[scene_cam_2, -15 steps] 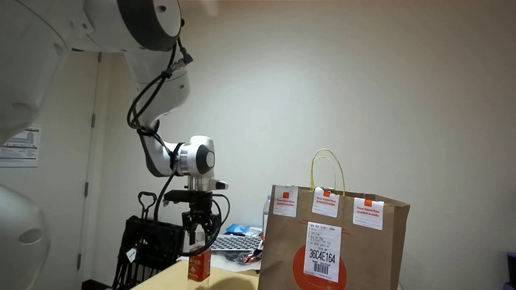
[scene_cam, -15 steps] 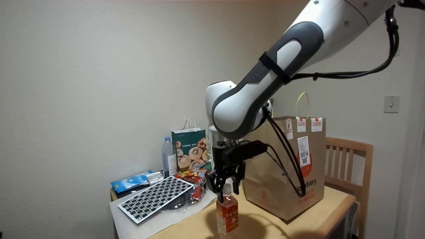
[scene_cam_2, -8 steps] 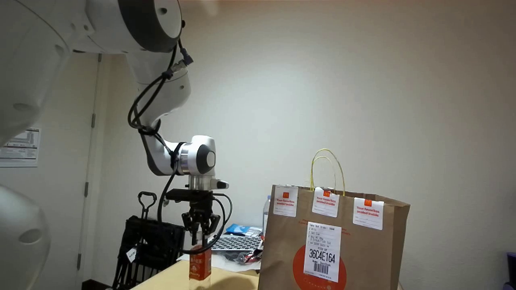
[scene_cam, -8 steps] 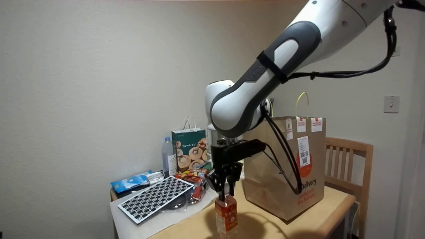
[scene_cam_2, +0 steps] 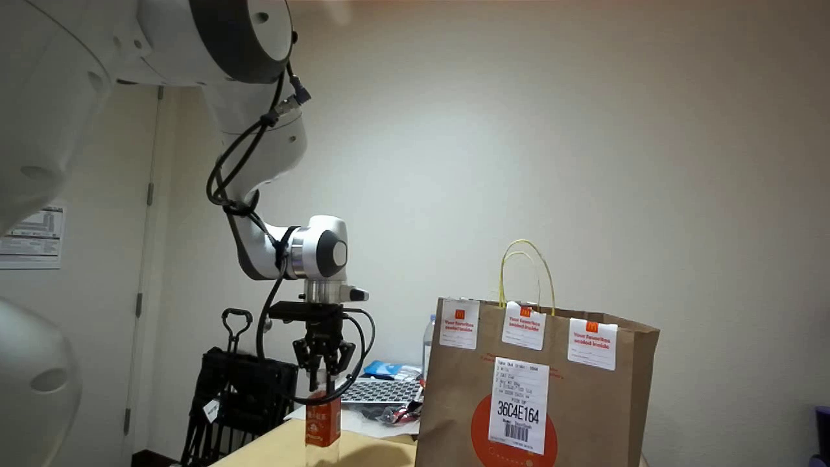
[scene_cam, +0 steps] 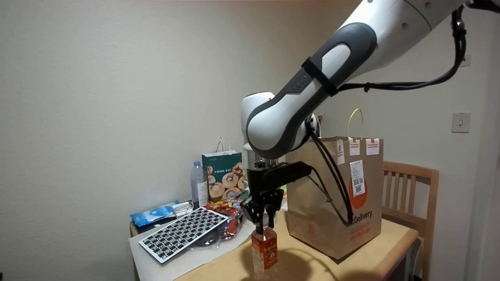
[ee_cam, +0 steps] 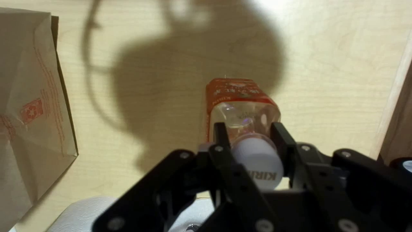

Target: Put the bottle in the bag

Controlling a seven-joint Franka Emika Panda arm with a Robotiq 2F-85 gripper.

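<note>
The bottle (scene_cam: 265,251) is small and clear, with a red-and-white label and a pale cap. It stands upright in both exterior views (scene_cam_2: 323,425), and I see it from above in the wrist view (ee_cam: 243,112). My gripper (scene_cam: 265,228) points down and is shut on the bottle's cap and neck, one finger on each side (ee_cam: 249,129). Whether the base is off the table is hard to tell. The large brown paper bag (scene_cam: 332,207) stands upright beside the bottle, apart from it (scene_cam_2: 447,395), and its side shows in the wrist view (ee_cam: 29,80). Its inside is hidden.
A paper towel roll (ee_cam: 83,214) stands near the gripper. A checkered keyboard-like panel (scene_cam: 183,234), snack packets (scene_cam: 228,207), a tall water bottle (scene_cam: 198,185) and a green printed paper bag lie farther back. A table edge (ee_cam: 396,96) shows in the wrist view.
The gripper fingers have closed on the bottle's neck. The gripper and bottle have since shifted slightly up in both exterior views. The bag has not moved.
</note>
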